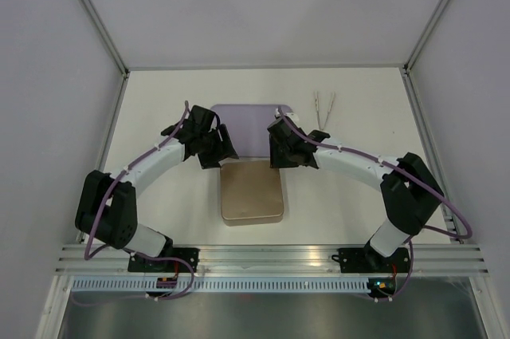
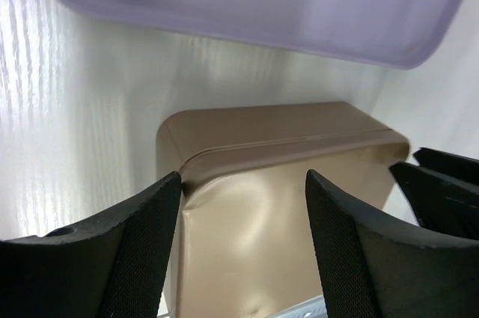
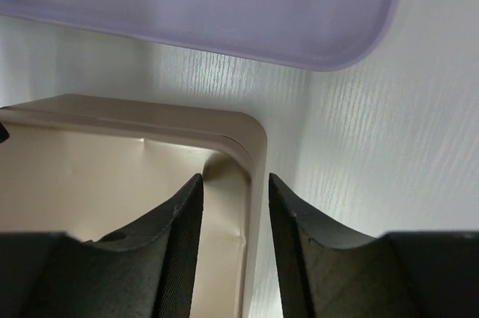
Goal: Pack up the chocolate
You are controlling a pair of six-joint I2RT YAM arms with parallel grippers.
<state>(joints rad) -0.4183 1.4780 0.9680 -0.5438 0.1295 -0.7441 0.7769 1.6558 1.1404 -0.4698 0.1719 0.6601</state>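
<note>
No chocolate shows in any view. A tan box [image 1: 253, 191] with rounded corners lies shut in the middle of the table. My left gripper [image 1: 213, 155] hangs at its far left corner. In the left wrist view this gripper [image 2: 243, 176] is open, one finger by the box's [image 2: 269, 131] left edge and the other over its top. My right gripper [image 1: 279, 159] is at the far right corner. In the right wrist view it [image 3: 236, 177] stands open astride the box's right rim [image 3: 258, 161], one finger over the top and one outside.
A flat lavender tray [image 1: 249, 128] lies just behind the box, also seen in the left wrist view [image 2: 262, 4] and the right wrist view [image 3: 224, 4]. White tweezers [image 1: 323, 106] lie at the back right. White walls enclose the table.
</note>
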